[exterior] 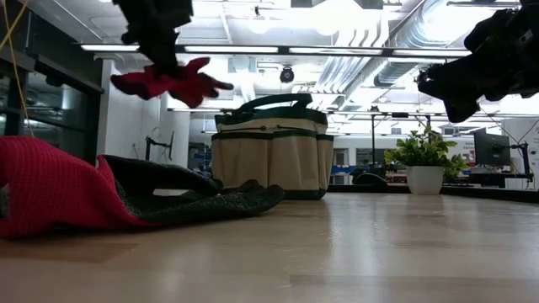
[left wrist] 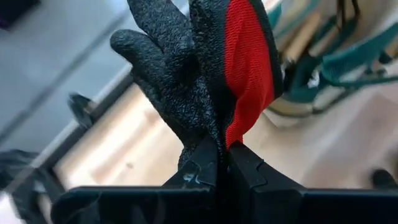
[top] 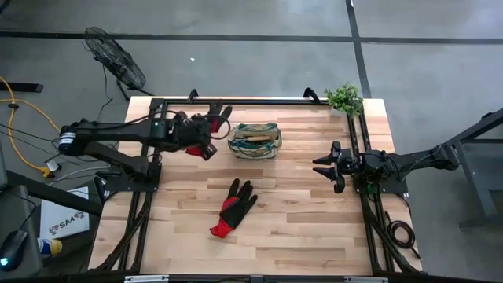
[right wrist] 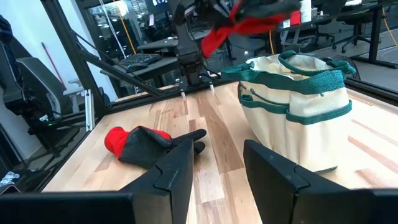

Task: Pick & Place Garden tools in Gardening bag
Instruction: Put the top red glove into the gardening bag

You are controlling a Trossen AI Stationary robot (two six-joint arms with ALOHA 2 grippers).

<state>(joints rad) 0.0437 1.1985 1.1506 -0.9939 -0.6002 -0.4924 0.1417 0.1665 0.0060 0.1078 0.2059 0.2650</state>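
Observation:
My left gripper (top: 203, 134) is shut on a black-and-red glove (left wrist: 205, 68), held in the air just left of the gardening bag (top: 255, 141). The bag is olive-tan with green trim, stands upright on its base at the table's far middle, and holds wooden-handled tools. A second black-and-red glove (top: 233, 207) lies flat on the table's middle. My right gripper (top: 324, 167) is open and empty at the table's right side, pointing toward the bag. My left gripper pinches the glove between its two fingers at the glove's lower part (left wrist: 221, 146), where black and red fabric meet. The glove is lifted clear of the table (exterior: 173, 82) and sticks out past the fingertips toward the bag.
A green potted plant (top: 344, 97) stands at the table's far right corner. The arm frames run along the left and right table sides. Bare wood lies along the near half of the table (top: 299, 236).

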